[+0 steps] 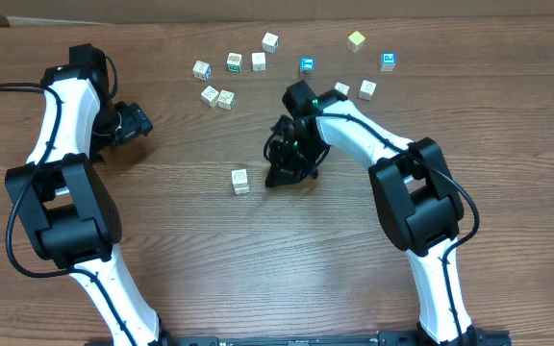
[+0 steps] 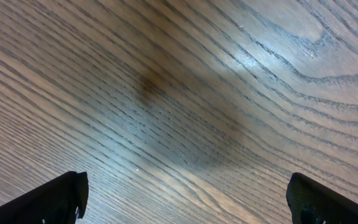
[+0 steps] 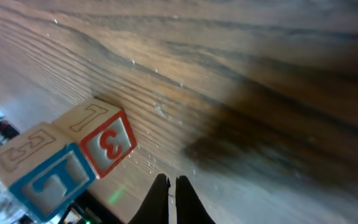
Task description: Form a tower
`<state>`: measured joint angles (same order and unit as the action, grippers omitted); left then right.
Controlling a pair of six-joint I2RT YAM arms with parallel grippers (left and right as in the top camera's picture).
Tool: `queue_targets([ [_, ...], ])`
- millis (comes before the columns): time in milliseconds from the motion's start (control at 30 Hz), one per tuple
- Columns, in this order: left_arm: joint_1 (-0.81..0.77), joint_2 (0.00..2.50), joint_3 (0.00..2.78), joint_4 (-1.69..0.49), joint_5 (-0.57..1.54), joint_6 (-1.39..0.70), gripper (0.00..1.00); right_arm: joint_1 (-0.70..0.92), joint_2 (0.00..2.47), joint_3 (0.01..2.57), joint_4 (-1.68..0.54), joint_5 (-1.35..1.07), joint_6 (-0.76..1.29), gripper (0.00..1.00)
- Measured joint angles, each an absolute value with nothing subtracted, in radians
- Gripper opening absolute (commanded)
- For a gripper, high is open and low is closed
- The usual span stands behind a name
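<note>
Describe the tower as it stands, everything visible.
The tower is two pale wooden cubes, one against the other: one shows a red-framed 3 and an outlined L, the other a blue-framed L. It stands alone on the wooden table, apart from the scattered cubes. The shut right claw is close but not touching.
</note>
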<state>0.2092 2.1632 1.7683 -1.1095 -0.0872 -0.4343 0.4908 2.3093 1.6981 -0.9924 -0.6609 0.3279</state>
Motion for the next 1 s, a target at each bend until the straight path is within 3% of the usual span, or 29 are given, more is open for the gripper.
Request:
queue_targets([
  [267,0.209,2.163,1.768,-1.110,-0.087,-0.434,1.00,0.492,2.309,1.616,-0.825,-0.740,0.379,0.04],
  [1000,0.209,2.163,1.768,-1.110,-0.087,-0.434,0.99,0.530,2.309,1.604,-0.805,-0.760,0.471,0.04],
])
